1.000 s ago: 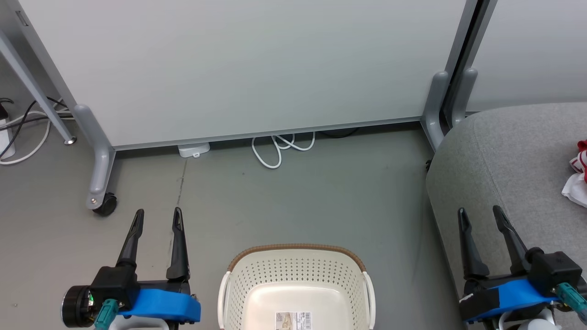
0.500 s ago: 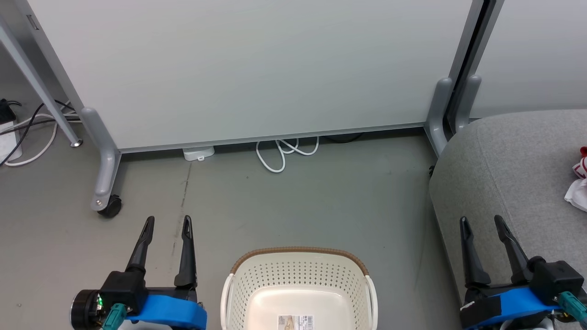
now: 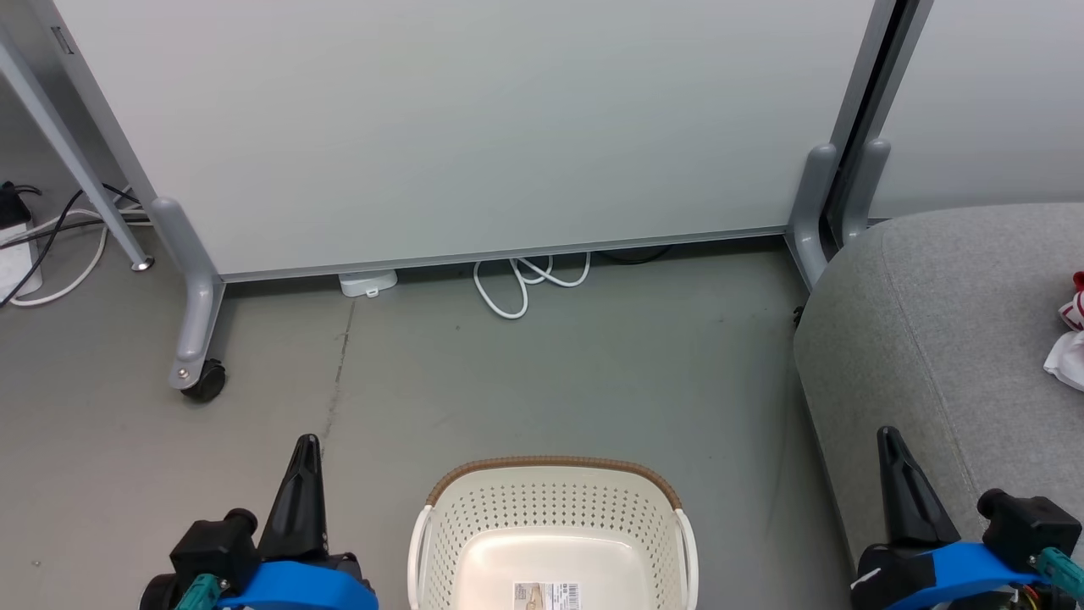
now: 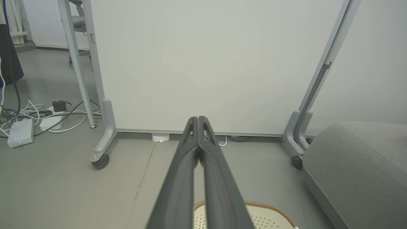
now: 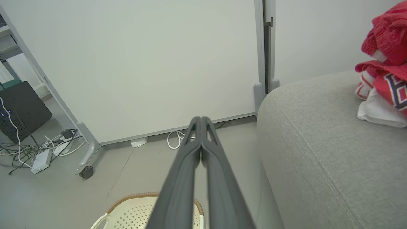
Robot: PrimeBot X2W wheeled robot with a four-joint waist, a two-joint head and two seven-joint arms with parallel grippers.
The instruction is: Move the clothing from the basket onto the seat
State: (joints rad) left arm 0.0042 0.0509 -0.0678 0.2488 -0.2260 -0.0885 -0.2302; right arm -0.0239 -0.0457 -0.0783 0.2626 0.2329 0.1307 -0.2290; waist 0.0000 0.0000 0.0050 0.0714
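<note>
Half a second back both sets of fingers were spread. Now the left gripper (image 3: 306,442) and the right gripper (image 3: 887,434) each have their jaws pressed together on nothing, and both sit lower in the head view. One basket (image 3: 550,463) stands on the floor (image 3: 593,373) between them, with just a label (image 3: 546,595) inside. One heap of clothing (image 5: 383,60) lies on the one seat (image 3: 931,322), off to the right.
</note>
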